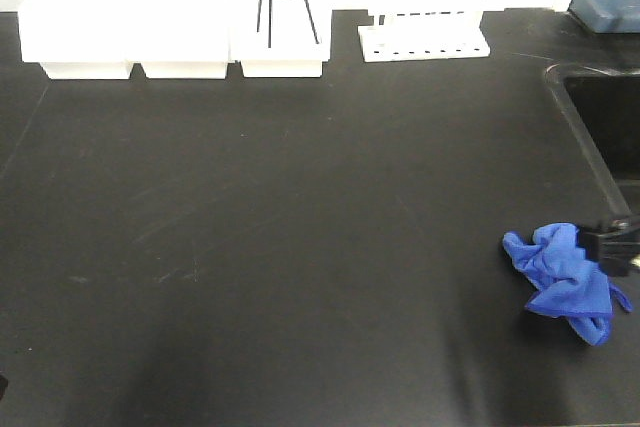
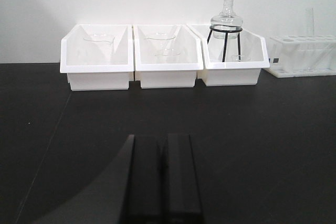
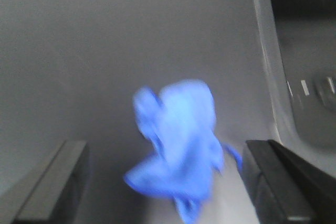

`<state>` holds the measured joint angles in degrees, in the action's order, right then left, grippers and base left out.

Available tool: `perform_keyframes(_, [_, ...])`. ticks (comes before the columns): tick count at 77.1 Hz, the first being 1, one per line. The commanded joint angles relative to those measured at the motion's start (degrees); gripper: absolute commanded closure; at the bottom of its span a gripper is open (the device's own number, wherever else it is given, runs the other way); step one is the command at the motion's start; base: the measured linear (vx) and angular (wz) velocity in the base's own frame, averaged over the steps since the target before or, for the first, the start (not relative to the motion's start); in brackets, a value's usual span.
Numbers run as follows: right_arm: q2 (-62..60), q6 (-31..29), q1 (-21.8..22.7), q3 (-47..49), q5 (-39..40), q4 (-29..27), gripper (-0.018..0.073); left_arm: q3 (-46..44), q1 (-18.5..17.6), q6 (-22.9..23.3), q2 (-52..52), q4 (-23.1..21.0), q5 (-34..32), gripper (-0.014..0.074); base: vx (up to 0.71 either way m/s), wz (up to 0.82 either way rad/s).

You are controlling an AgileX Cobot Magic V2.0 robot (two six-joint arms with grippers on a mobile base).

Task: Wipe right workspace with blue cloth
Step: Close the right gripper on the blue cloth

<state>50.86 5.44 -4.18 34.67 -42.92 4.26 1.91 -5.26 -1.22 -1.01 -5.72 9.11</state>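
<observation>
Can't make out folds on the blue cloth (image 3: pixel 176 145), pure smear up close. Only seeing an edge-cropped sliver of the right hand (image 1: pixel 614 240).

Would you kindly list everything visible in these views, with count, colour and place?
blue cloth: one, royal blue, crumpled on the benchtop near the sink.
benchtop: one, matte black, throughout.
bins: three, white, row along the back wall.
flask: one, clear glass, on a black stand in the rightmost bin.
tube rack: one, white, right of the bins.
sink: one, black, right edge.
left gripper: one, black, jaws shut, over bare benchtop.
right gripper: one, black, jaws open either side of the cloth.
</observation>
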Motion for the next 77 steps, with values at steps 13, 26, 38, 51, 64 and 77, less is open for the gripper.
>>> perform_keyframes(13, [11.95,0.42,0.01,2.16,4.24,1.64,-0.0015,-1.42,-0.01,-0.01,-0.54,-0.18,-4.82,0.0603,0.00,0.00])
perform_keyframes(26, [18.60,0.32,0.01,2.02,7.00,1.59,-0.0015,-1.42,-0.01,-0.01,-0.54,-0.18,-4.82,0.0603,0.00,0.00])
perform_keyframes(38, [23.54,0.31,0.01,2.02,11.16,1.59,-0.0015,-1.42,-0.01,-0.01,-0.54,-0.18,-4.82,0.0603,0.00,0.00])
perform_keyframes(51, [29.14,0.26,0.01,2.02,14.73,1.59,-0.0010,-1.42,-0.01,-0.01,-0.54,-0.18,-4.82,0.0603,0.00,0.00])
perform_keyframes(64, [32.73,0.20,0.01,2.02,16.15,1.59,0.0174,-1.42,-0.01,-0.01,-0.54,-0.18,-4.82,0.0603,0.00,0.00])
perform_keyframes(77, [32.00,-0.04,0.01,2.02,16.04,1.64,0.0575,-1.42,-0.01,-0.01,-0.54,-0.18,-4.82,0.0603,0.00,0.00])
